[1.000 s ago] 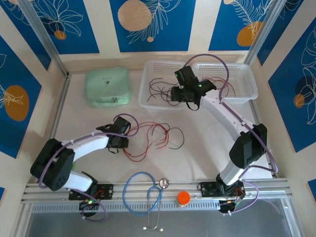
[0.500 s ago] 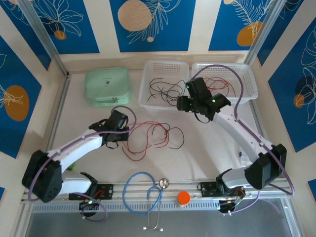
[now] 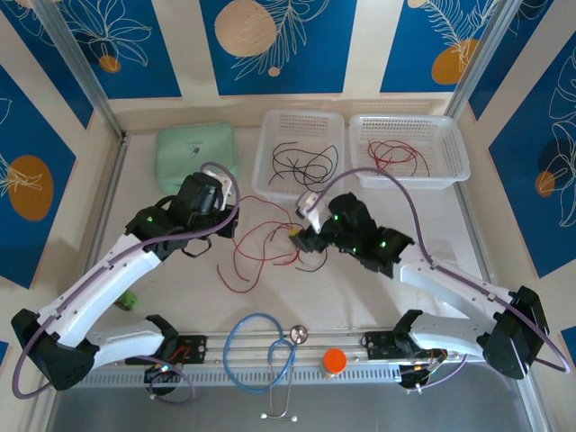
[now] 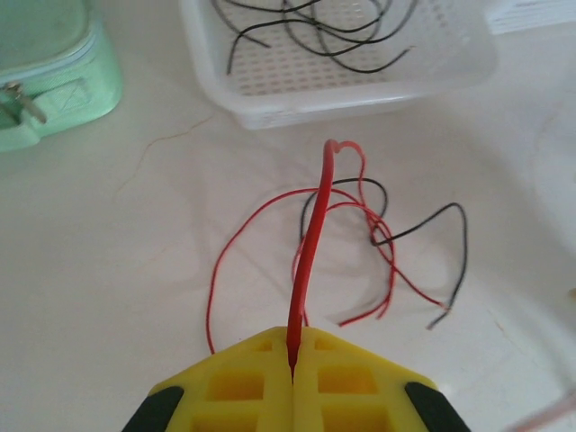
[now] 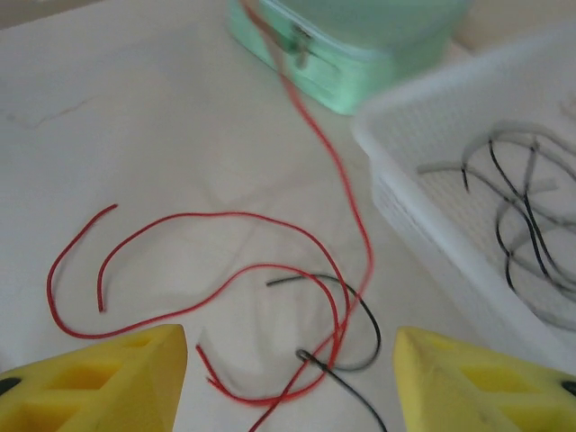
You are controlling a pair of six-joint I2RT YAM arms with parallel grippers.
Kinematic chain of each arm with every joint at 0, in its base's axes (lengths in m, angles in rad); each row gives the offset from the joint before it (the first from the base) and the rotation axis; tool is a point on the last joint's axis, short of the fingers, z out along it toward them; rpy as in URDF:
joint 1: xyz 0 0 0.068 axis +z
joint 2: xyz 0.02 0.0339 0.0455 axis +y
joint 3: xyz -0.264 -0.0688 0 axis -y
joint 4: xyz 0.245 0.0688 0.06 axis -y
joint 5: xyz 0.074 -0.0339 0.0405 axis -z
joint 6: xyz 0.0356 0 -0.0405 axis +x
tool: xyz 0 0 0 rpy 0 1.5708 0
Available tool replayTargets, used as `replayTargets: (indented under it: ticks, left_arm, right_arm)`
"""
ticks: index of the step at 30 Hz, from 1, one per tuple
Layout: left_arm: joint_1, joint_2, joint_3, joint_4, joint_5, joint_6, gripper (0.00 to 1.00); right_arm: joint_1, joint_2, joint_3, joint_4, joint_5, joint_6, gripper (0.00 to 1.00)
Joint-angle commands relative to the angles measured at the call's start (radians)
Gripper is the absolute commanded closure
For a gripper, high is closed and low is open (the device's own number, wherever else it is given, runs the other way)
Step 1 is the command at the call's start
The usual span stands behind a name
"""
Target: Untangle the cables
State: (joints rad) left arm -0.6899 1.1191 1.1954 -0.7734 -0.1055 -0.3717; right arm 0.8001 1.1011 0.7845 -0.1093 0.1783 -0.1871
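The right gripper has left the basket and moved across to above the cables on the table, its jaws wider apart than before. The left gripper has closed on a red cable and swung away from the near edge, dragging the loops along.

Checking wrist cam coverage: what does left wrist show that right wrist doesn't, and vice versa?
Left wrist, not right wrist: the left gripper shut on a red cable. Right wrist, not left wrist: the right gripper, open above the tangle. Both: the green case, the white basket holding black cables, and that red-and-black tangle.
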Motion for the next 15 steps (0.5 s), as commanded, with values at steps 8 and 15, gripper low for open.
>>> replayTargets:
  ticks: [8,15]
  left_arm:
    - [-0.086,-0.03,0.148,-0.078,0.065,0.052,1.0]
    - [-0.108,-0.04,0.154,-0.087,0.062,0.058,1.0]
  right_arm:
    - [-0.03,0.188,0.028,0.404,-0.094,-0.294,0.37]
    - [-0.029,0.322,0.136,0.453,0.009,-0.279,0.38]
